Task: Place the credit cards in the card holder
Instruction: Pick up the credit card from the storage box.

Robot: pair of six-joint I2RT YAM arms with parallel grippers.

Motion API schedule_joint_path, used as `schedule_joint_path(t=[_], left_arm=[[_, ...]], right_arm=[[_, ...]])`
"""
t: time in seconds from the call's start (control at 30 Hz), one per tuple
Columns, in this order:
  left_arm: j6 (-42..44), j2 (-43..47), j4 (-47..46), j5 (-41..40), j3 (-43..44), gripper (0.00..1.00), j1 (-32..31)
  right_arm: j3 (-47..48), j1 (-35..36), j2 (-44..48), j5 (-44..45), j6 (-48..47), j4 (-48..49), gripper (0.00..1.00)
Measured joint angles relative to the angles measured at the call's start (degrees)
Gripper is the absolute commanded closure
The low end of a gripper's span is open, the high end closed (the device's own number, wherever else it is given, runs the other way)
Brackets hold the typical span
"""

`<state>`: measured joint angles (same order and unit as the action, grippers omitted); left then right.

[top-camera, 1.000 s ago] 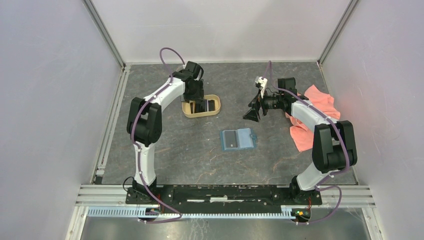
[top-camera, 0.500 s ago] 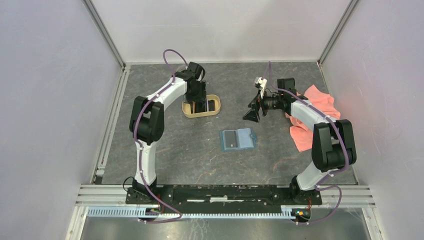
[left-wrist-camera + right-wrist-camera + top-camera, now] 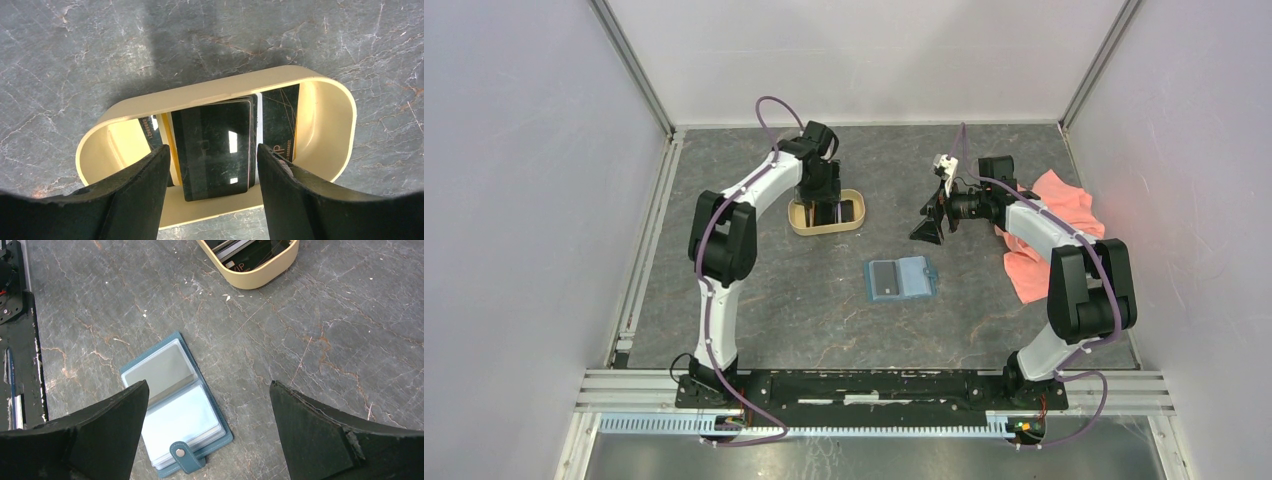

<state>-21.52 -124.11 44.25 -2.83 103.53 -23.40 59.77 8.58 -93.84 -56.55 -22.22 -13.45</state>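
Note:
The credit cards (image 3: pixel 210 125) lie stacked in a tan oval tray (image 3: pixel 320 90). A glossy black one is on top, its near end resting over the tray's front wall, and dark ones with gold print lie beneath. My left gripper (image 3: pixel 214 147) hangs just above the tray (image 3: pixel 849 222), open, with a finger on either side of the top black card and a thin gap at each edge. The teal card holder (image 3: pixel 901 279) lies open on the table, its clear pockets (image 3: pixel 175 410) showing. My right gripper (image 3: pixel 209 384) is wide open and empty, hovering right of and above the holder.
A pink cloth (image 3: pixel 1049 240) lies crumpled at the right under the right arm. The tray's corner (image 3: pixel 260 275) shows at the top of the right wrist view. White walls close in the dark marbled table on three sides.
The left arm has shifted slightly right over the tray. The right arm, the card holder and the tray have not moved.

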Motion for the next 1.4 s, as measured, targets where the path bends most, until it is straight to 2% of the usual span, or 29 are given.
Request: schedule_joint_path(t=[0.63,1.4], left_arm=[[0.00,-3.23,3.23,-0.09,3.26,0.34,-0.46],[0.02,-6.05,5.55,-0.04,7.08,0.34,-0.61]], right_arm=[[0.00,0.00,0.00,-0.02,-0.13,-0.44,0.02],[0.00,0.00,0.00,-0.02,-0.15,-0.63,0.02]])
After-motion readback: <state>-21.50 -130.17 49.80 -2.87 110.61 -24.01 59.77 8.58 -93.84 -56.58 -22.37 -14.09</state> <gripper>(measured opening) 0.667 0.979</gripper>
